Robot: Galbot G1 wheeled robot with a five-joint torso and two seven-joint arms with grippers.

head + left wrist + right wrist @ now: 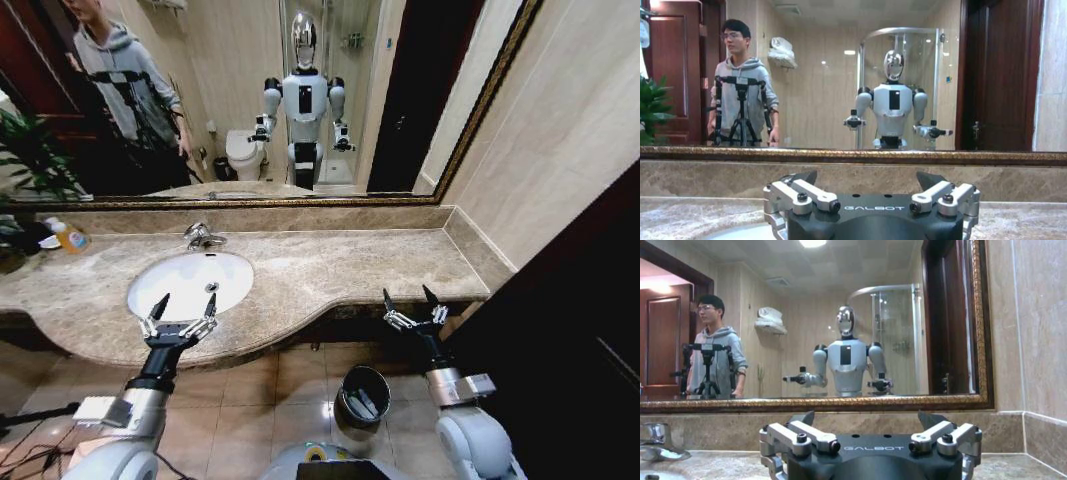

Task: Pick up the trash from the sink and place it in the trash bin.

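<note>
Trash point(360, 404) lies in the trash bin point(348, 387) below the counter; sink point(190, 283) basin looks bare, so I judge the task near done
I hold the left gripper point(180, 314) wide open and empty at the sink's front rim; right gripper point(417, 305) wide open and empty at the counter edge

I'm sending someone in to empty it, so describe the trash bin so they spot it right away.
Start at the beige marble counter with the white sink. On the tiled floor below its front edge stands the trash bin: small, round and dark with a shiny metal rim, some items inside.
</note>
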